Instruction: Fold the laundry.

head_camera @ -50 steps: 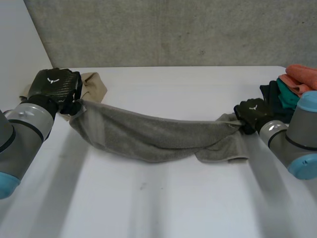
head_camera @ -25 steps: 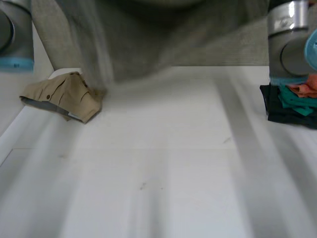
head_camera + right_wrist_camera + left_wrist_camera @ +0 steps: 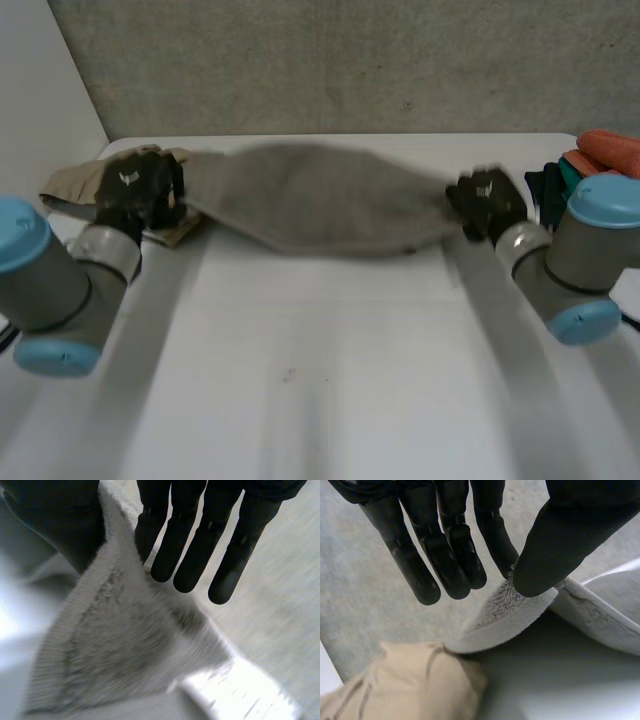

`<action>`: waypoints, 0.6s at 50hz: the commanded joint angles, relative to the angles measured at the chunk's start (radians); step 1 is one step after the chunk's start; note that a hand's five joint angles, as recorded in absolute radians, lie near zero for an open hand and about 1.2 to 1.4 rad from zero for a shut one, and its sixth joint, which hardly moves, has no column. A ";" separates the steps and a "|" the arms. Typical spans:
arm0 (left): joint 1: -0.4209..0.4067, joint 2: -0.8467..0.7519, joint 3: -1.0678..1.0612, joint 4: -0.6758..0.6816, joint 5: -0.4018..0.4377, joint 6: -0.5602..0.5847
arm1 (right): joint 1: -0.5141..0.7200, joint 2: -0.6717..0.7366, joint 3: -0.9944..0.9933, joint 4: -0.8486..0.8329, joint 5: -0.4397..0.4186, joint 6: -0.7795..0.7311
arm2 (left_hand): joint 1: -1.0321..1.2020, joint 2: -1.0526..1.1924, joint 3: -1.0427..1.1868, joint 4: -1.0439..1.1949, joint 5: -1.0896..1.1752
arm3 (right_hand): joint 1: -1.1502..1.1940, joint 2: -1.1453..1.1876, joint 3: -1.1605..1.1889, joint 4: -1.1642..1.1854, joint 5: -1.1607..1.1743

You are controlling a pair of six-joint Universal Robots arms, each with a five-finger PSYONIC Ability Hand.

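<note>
Over the far counter, towel spans both grips; left robot hand pinches one end, right robot hand the other; step judged: spreading flat; next, lower evenly, avoiding tan garment

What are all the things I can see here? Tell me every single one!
table: one, white, under everything.
wall: one, grey, behind the table.
grey towel: one, grey, stretched across the table's far part.
tan garment: one, beige, crumpled at the far left corner.
clothes pile: one, orange, teal and dark pieces, at the right edge.
arms: two, grey with light-blue caps, one each side.
left hand: one, black, pinching the towel's end.
right hand: one, black, pinching the towel's other end.
</note>
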 commanded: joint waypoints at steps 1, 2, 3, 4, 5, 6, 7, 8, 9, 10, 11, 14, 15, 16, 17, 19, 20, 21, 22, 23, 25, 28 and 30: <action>0.020 0.055 -0.090 0.032 0.044 0.009 | -0.047 0.011 0.015 0.165 0.007 0.064 | 0.246 0.196 0.201 0.193 0.247 | -0.232 -0.212 -0.214 -0.214 -0.230; 0.023 0.061 -0.090 0.031 0.046 0.009 | -0.051 0.012 0.011 0.164 0.010 0.077 | 0.246 0.196 0.201 0.193 0.247 | -0.238 -0.218 -0.220 -0.220 -0.236; 0.031 0.073 -0.090 0.026 0.047 0.007 | -0.058 0.018 0.004 0.161 0.020 0.096 | 0.246 0.196 0.201 0.193 0.247 | -0.255 -0.235 -0.237 -0.238 -0.254; 0.034 0.081 -0.090 0.023 0.049 0.005 | -0.059 0.023 0.000 0.161 0.023 0.101 | 0.246 0.196 0.201 0.193 0.247 | -0.264 -0.244 -0.246 -0.246 -0.263; 0.037 0.087 -0.088 0.020 0.049 0.007 | -0.061 0.026 -0.005 0.162 0.027 0.103 | 0.246 0.196 0.201 0.193 0.247 | -0.270 -0.250 -0.252 -0.252 -0.269; 0.040 0.099 -0.084 0.014 0.046 0.004 | -0.064 0.031 -0.011 0.164 0.033 0.103 | 0.246 0.196 0.201 0.193 0.247 | -0.270 -0.250 -0.252 -0.252 -0.269; 0.042 0.104 -0.083 0.011 0.046 0.002 | -0.068 0.040 -0.023 0.167 0.044 0.101 | 0.246 0.196 0.201 0.193 0.247 | -0.270 -0.250 -0.252 -0.252 -0.269; 0.043 0.108 -0.082 0.006 0.046 0.002 | -0.070 0.044 -0.028 0.168 0.049 0.097 | 0.246 0.196 0.201 0.193 0.247 | -0.273 -0.253 -0.255 -0.255 -0.272; 0.043 0.113 -0.080 0.003 0.046 0.001 | -0.070 0.047 -0.032 0.171 0.055 0.094 | 0.246 0.196 0.201 0.193 0.247 | -0.279 -0.259 -0.261 -0.261 -0.278; 0.043 0.121 -0.080 -0.004 0.046 0.001 | -0.071 0.052 -0.040 0.178 0.064 0.087 | 0.246 0.196 0.201 0.193 0.247 | -0.293 -0.273 -0.275 -0.276 -0.292; 0.042 0.124 -0.079 -0.007 0.046 0.001 | -0.071 0.054 -0.043 0.181 0.070 0.084 | 0.246 0.196 0.201 0.193 0.247 | -0.299 -0.279 -0.281 -0.282 -0.298; 0.037 0.128 -0.080 -0.023 0.047 0.005 | -0.073 0.047 -0.051 0.185 0.090 0.084 | 0.246 0.196 0.201 0.193 0.247 | -0.299 -0.279 -0.281 -0.282 -0.298; 0.036 0.128 -0.080 -0.026 0.049 0.007 | -0.073 0.044 -0.051 0.185 0.098 0.086 | 0.246 0.196 0.201 0.193 0.247 | -0.299 -0.279 -0.281 -0.282 -0.298; 0.034 0.128 -0.080 -0.029 0.049 0.007 | -0.073 0.040 -0.052 0.187 0.105 0.087 | 0.246 0.196 0.201 0.193 0.247 | -0.299 -0.279 -0.281 -0.282 -0.298; 0.031 0.128 -0.079 -0.037 0.049 0.007 | -0.074 0.029 -0.051 0.190 0.121 0.093 | 0.246 0.196 0.201 0.193 0.247 | -0.299 -0.279 -0.281 -0.282 -0.298; 0.031 0.128 -0.080 -0.047 0.051 0.009 | -0.075 0.017 -0.048 0.194 0.133 0.097 | 0.246 0.196 0.201 0.193 0.247 | -0.293 -0.273 -0.275 -0.276 -0.292; 0.029 0.130 -0.080 -0.061 0.051 0.010 | -0.079 0.005 -0.046 0.202 0.139 0.101 | 0.246 0.196 0.201 0.193 0.247 | -0.235 -0.215 -0.217 -0.218 -0.234; 0.029 0.130 -0.080 -0.070 0.051 0.010 | -0.081 0.000 -0.043 0.204 0.141 0.101 | 0.246 0.196 0.201 0.193 0.247 | -0.197 -0.177 -0.179 -0.179 -0.196; 0.029 0.130 -0.080 -0.079 0.051 0.012 | -0.082 -0.002 -0.042 0.207 0.141 0.100 | 0.246 0.196 0.201 0.193 0.247 | -0.156 -0.136 -0.138 -0.138 -0.155; 0.029 0.130 -0.080 -0.096 0.049 0.015 | -0.084 -0.005 -0.040 0.214 0.141 0.097 | 0.246 0.196 0.201 0.193 0.247 | 0.063 0.083 0.081 0.080 0.064; 0.033 0.133 -0.079 -0.115 0.051 0.019 | -0.082 -0.008 -0.045 0.231 0.147 0.084 | 0.246 0.196 0.201 0.193 0.247 | 0.323 0.344 0.342 0.341 0.325; 0.048 0.163 -0.079 -0.159 0.046 0.021 | -0.082 -0.029 -0.046 0.300 0.168 0.023 | 0.246 0.196 0.201 0.193 0.247 | 0.323 0.344 0.342 0.341 0.325; 0.066 0.215 -0.079 -0.204 0.051 0.019 | -0.085 -0.086 -0.042 0.383 0.199 -0.059 | 0.246 0.196 0.201 0.193 0.247 | 0.323 0.344 0.342 0.341 0.325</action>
